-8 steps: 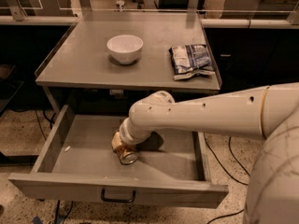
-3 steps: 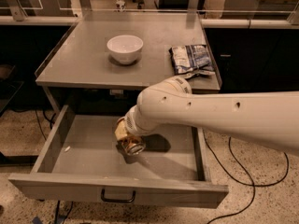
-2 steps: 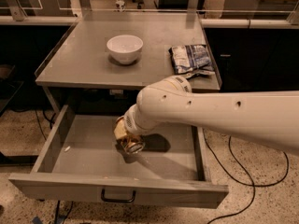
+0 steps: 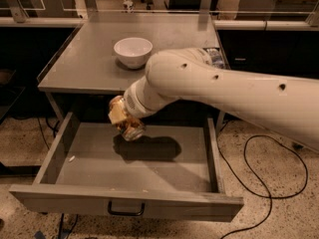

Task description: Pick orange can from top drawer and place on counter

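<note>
My tool (image 4: 121, 117), clamped on the orange can (image 4: 132, 129), hangs over the open top drawer (image 4: 89, 169), just below the table's (image 4: 89, 63) front edge; a white bowl (image 4: 133, 51) sits beyond.

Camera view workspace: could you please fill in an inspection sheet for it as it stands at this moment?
Surface: grey metal counter; the top drawer beneath it is pulled open.
Job's things: orange can is tilted and held above the drawer floor, casting a shadow on it; not yet on the counter.
Clutter: white bowl on the counter; snack bag mostly hidden behind the arm; small pale speck on the drawer floor.
Grippers: gripper is over the rear left of the drawer, shut on the orange can.
Cables: black cable loops on the floor to the right of the drawer.
Surroundings: speckled floor; further benches behind the counter.
</note>
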